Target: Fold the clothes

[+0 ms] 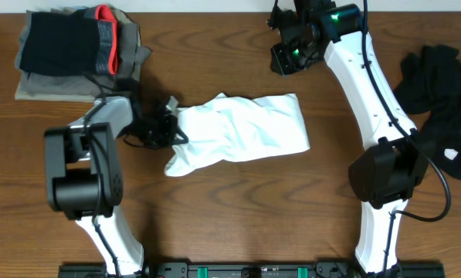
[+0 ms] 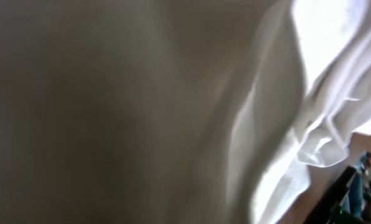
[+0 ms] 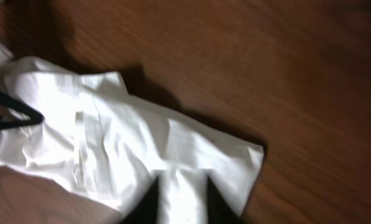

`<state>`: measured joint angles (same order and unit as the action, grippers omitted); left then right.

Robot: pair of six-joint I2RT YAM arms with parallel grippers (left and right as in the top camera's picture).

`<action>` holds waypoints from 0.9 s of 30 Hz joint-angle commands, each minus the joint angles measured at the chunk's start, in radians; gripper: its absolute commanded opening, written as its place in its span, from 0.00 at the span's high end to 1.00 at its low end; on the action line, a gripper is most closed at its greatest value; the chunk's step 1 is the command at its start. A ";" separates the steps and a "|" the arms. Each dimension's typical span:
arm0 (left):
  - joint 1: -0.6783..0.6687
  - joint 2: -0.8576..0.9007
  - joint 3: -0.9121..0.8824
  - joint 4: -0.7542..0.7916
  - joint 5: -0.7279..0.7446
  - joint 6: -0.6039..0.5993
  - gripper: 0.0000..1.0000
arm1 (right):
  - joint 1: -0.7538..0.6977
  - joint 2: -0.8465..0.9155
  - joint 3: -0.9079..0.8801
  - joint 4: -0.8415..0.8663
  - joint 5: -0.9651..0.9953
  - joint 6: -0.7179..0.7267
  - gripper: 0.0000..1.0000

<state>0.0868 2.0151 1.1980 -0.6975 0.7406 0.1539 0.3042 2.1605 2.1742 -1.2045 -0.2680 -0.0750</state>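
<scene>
One folded stack [image 1: 68,54] lies near left fingers [image 1: 167,127] pinching T-shirt [image 1: 245,127]; right fingers [image 1: 283,60] pressed together.

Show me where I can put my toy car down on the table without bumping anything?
Best spot: the bare table below the white T-shirt, between the left arm and right arm. Also the strip between the folded stack and the right tool. Crowded: around the left tool, and the black pile at the right edge.
</scene>
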 commanded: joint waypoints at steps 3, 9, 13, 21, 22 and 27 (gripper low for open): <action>0.033 -0.149 0.013 -0.001 -0.039 -0.010 0.94 | -0.004 -0.013 -0.132 0.047 -0.167 0.038 0.99; 0.033 -0.203 0.013 -0.002 -0.103 -0.056 0.94 | -0.007 -0.013 -0.328 0.156 -0.289 0.075 0.99; 0.033 -0.203 0.013 0.000 -0.110 -0.062 0.94 | -0.008 -0.013 -0.422 0.208 -0.320 0.082 0.99; 0.061 -0.203 0.051 -0.002 -0.114 -0.151 0.94 | -0.052 -0.013 -0.496 0.280 -0.350 0.101 0.99; 0.068 -0.204 0.060 -0.002 -0.114 -0.160 0.94 | -0.062 -0.013 -0.496 0.283 -0.350 0.101 0.99; 0.080 -0.203 0.094 -0.005 -0.114 -0.167 0.94 | -0.090 -0.013 -0.502 0.296 -0.350 0.100 0.99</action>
<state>0.1596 1.8164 1.2526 -0.6998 0.6365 0.0128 0.2298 2.1605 1.6806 -0.9165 -0.5934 0.0120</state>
